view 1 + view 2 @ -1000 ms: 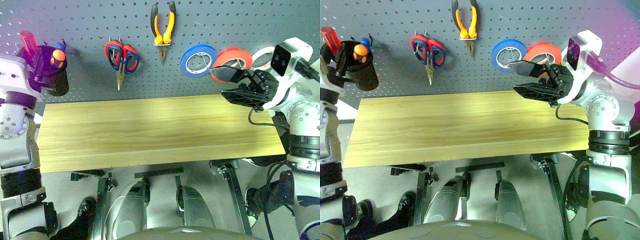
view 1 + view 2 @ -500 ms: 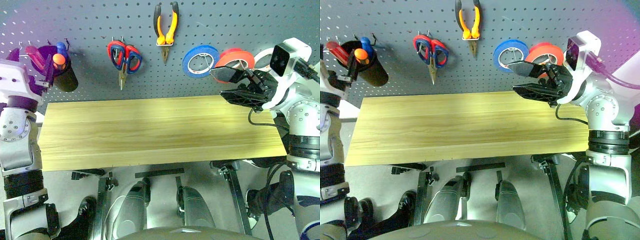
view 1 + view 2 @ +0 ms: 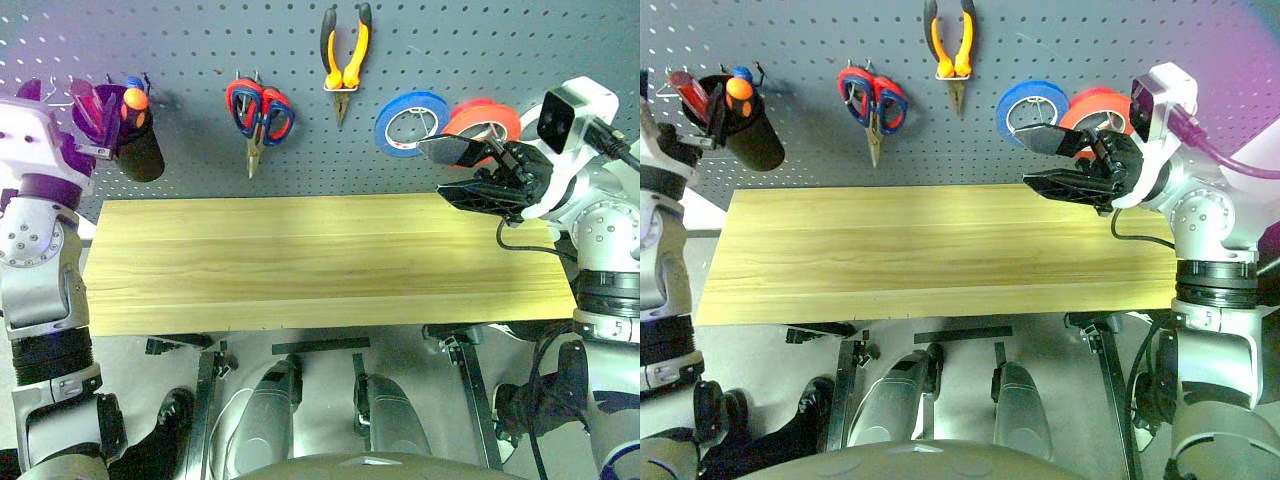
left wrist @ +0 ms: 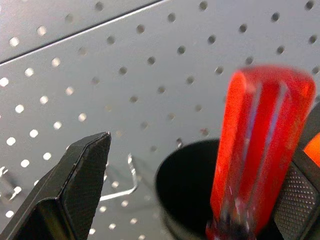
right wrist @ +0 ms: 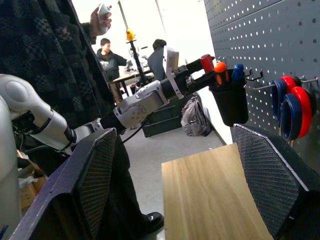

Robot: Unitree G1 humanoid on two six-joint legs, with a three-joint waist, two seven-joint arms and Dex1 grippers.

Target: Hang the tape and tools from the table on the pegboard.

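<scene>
The table (image 3: 300, 260) is bare. On the pegboard (image 3: 200, 40) hang the orange-red tape (image 3: 482, 114), the yellow-handled pliers (image 3: 345, 60) and scissors (image 3: 260, 110) with red and dark blue in their handles. The red-handled screwdriver (image 4: 260, 145) stands in a black cup (image 3: 140, 155) at the board's left end. My left gripper (image 3: 98, 115) is open around that handle, which lies close to one finger (image 4: 300, 200) and well clear of the other finger (image 4: 75, 185). My right gripper (image 3: 465, 172) hangs open and empty over the table's right end, in front of the tape.
A blue tape roll (image 3: 410, 122) hangs left of the orange-red one. Orange-topped (image 3: 133, 98) and blue-topped tools share the cup. In the right wrist view a person (image 5: 50, 50) in a dark checked garment stands beside the table, and others stand further back.
My left gripper has opened and let go of the screwdriver, which now stands in the cup. The camera has swung slightly, shifting the whole picture. The right arm has kept still.
</scene>
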